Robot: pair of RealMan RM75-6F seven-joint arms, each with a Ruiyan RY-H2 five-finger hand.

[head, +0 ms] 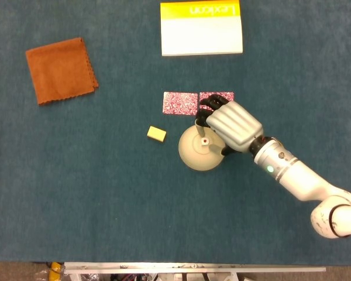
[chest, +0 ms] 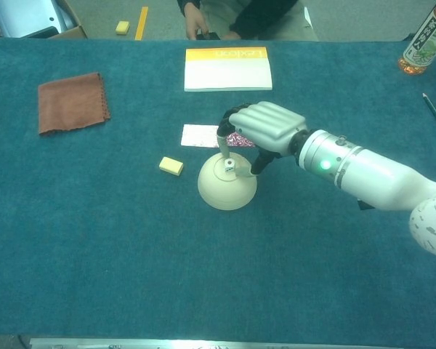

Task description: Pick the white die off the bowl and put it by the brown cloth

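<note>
A cream bowl (head: 198, 153) (chest: 225, 190) lies upside down mid-table. The small white die (head: 205, 141) (chest: 230, 164) sits on its flat top. My right hand (head: 232, 124) (chest: 267, 126) hovers over the bowl's right and far side, fingers curved down. One fingertip (chest: 221, 142) comes down just left of the die and the thumb (chest: 259, 163) stands on its right; the die shows between them, resting on the bowl. The brown cloth (head: 61, 69) (chest: 72, 102) lies flat at the far left. My left hand shows in neither view.
A yellow block (head: 156, 133) (chest: 171, 166) lies left of the bowl. Two patterned cards (head: 180, 102) (chest: 201, 135) lie just behind it, one partly under my hand. A yellow-and-white book (head: 202, 28) (chest: 228, 69) sits further back, a bottle (chest: 426, 36) at the far right.
</note>
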